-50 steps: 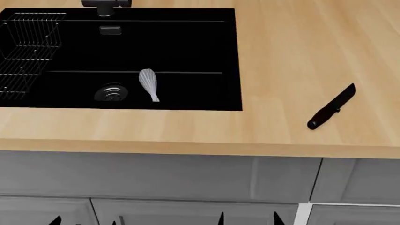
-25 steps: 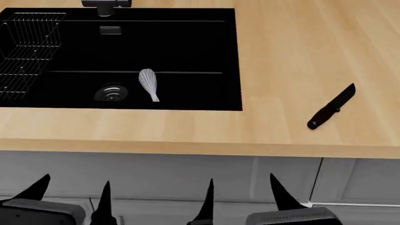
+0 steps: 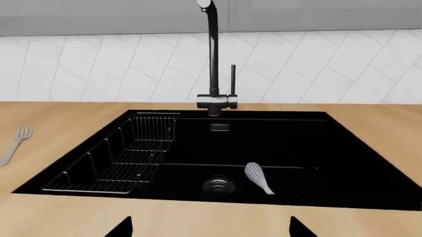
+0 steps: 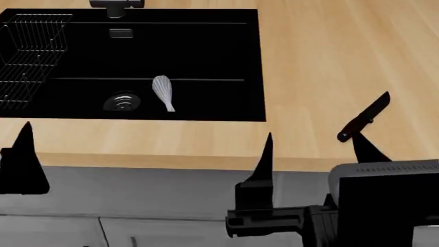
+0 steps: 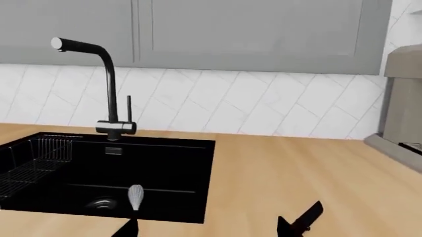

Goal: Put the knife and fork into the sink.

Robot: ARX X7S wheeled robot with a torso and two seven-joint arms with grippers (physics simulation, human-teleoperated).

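Note:
The all-black knife (image 4: 367, 117) lies on the wooden counter to the right of the sink (image 4: 205, 51), blade pointing away. In the right wrist view the knife (image 5: 307, 215) sits just beyond one fingertip. My right gripper (image 4: 315, 154) is open and empty above the counter's front edge, near the knife's handle. The silver fork (image 3: 17, 143) lies on the counter left of the sink (image 3: 297, 148), seen only in the left wrist view. My left gripper (image 3: 211, 229) is open and empty in front of the basin; the head view shows just one of its fingers (image 4: 24, 154).
A silver whisk-like utensil (image 4: 163, 92) lies in the basin beside the round drain (image 4: 122, 102). A wire rack (image 4: 28, 56) fills the basin's left side. The black-and-chrome faucet (image 3: 214, 59) stands behind. A grey appliance (image 5: 402, 98) stands at the far right.
Both arms have risen from below the counter edge into the head view. The right gripper also shifted right, toward the knife. Knife and utensil have not moved.

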